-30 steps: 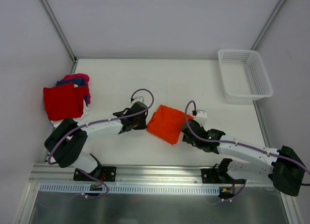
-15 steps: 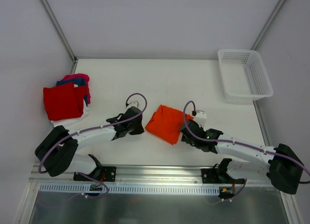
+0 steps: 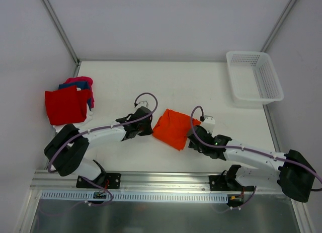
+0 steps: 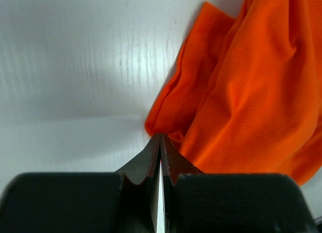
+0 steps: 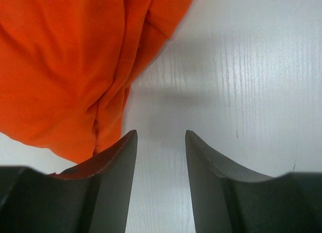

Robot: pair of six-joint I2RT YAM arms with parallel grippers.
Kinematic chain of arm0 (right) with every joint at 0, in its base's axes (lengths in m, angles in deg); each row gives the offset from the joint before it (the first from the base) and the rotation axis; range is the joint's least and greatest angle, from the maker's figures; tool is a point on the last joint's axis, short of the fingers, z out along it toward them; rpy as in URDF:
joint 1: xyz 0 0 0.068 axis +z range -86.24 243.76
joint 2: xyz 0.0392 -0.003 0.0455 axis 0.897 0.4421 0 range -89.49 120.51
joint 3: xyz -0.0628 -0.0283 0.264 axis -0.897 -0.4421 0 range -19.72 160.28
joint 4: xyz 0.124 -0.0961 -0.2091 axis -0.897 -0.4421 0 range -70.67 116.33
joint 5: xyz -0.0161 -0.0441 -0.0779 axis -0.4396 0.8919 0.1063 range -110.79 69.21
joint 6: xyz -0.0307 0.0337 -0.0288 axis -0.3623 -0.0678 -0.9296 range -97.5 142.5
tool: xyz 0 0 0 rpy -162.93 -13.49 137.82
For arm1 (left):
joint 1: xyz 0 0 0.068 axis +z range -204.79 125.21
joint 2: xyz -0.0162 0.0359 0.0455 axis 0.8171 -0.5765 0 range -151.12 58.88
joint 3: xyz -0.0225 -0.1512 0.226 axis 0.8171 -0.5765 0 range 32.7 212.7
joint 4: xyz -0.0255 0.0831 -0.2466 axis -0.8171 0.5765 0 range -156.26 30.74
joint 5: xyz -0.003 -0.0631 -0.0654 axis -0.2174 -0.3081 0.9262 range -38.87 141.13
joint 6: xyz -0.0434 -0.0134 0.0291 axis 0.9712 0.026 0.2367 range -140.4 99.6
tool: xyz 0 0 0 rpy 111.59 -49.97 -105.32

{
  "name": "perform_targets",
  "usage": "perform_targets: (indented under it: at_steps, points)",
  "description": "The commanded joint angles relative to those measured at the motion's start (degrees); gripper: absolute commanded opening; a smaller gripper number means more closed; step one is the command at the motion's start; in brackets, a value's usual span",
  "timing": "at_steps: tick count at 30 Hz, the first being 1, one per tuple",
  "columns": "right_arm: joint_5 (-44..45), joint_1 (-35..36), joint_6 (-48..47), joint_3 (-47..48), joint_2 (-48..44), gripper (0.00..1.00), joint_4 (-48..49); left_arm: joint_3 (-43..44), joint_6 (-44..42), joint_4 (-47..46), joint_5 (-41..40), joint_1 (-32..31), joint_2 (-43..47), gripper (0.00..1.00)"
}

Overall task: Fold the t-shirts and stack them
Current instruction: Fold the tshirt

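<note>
A folded bright orange t-shirt [image 3: 173,127] lies on the white table between my two arms. My left gripper [image 3: 149,124] is shut, and its tips [image 4: 160,136] rest against the shirt's left edge [image 4: 251,92]; no cloth shows between the jaws. My right gripper [image 3: 193,137] stands open at the shirt's right edge. Only bare table shows between its fingers [image 5: 160,138], and the orange cloth [image 5: 60,67] lies just outside its left finger. A stack of folded t-shirts [image 3: 67,105] sits at the far left, red on top, with blue, magenta-pink and white showing under it.
A white plastic mesh basket [image 3: 254,82] stands at the back right corner. The table [image 3: 176,82] ends at a metal rail in front, by the arm bases. White walls close in the left, back and right sides.
My left gripper drew back from the orange t-shirt toward the left, then came back to its left edge, staying shut. The right gripper hardly moved.
</note>
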Motion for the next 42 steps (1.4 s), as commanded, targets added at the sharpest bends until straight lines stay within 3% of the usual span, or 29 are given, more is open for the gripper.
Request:
perform_targets:
  at_steps: [1,8,14,28,30,32,33,34,35,36,38,42]
  points:
    - [1.42,-0.02,1.41,-0.68,-1.66,0.47,0.68,3.73,-2.54,-1.52,-1.27,-0.38,-3.01,0.00]
    - [1.68,-0.37,1.50,-1.56,-2.71,0.48,0.60,5.67,-2.64,-4.41,1.97,0.24,-7.41,0.00]
    - [1.68,-0.63,1.50,-1.65,-2.19,0.48,0.77,1.45,0.44,-8.10,6.02,-0.20,-5.75,0.00]
    - [1.77,-0.72,1.59,-1.65,-1.57,0.48,1.91,-2.07,0.36,-8.29,3.83,-1.69,0.23,0.00]
    - [2.65,-0.72,0.45,-1.65,-3.40,0.53,2.09,-1.63,-0.78,-7.32,2.25,-1.61,2.07,0.02]
    - [3.61,-0.72,-0.25,-1.65,-5.60,0.61,2.00,-0.93,-3.24,-5.13,-0.47,-1.61,4.96,0.18]
    - [3.79,-0.81,-0.52,-1.82,-8.48,0.64,2.53,-0.84,-4.64,-4.25,-1.70,-1.52,6.11,0.49]
    - [3.71,-0.72,-2.00,-2.17,-10.17,0.68,2.88,-0.66,-5.18,-2.59,-3.97,-1.52,7.34,0.71]
    - [3.27,-0.72,-2.89,-2.44,-11.92,0.76,3.32,-0.92,-5.62,-2.05,-5.13,-1.52,9.62,0.87]
    - [2.83,-0.72,-3.94,-2.61,-13.68,0.80,4.28,-1.19,-5.97,-1.96,-6.09,-1.52,10.77,0.97]
    - [2.91,-0.81,-5.79,-3.57,-18.60,0.90,4.38,-2.23,-7.12,-2.05,-6.98,-1.34,12.62,0.99]
    - [3.45,-3.00,-5.27,-7.18,-22.75,0.97,4.90,-3.30,-6.24,-2.05,-3.92,0.41,9.91,0.99]
